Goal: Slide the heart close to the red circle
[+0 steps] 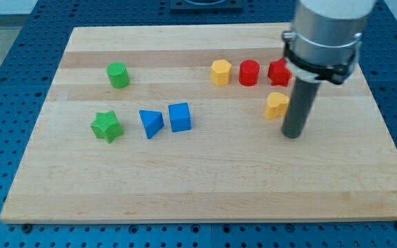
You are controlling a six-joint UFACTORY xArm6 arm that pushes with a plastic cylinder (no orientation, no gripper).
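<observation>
Your yellow heart (276, 105) near the desk's right edge looks light and slippery. My tip (292, 135) sits just right of it, holding nothing. Push its bottom side toward the red circle (249, 72).

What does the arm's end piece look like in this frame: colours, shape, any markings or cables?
From the view's top comes a broad light grey cylinder, ringed at its lower edge by a black clamp-like collar. Below that hangs a straight dark grey rod, plain and round, ending in my tip just to the view's right of the yellow heart. No cables, labels or markings show.
</observation>
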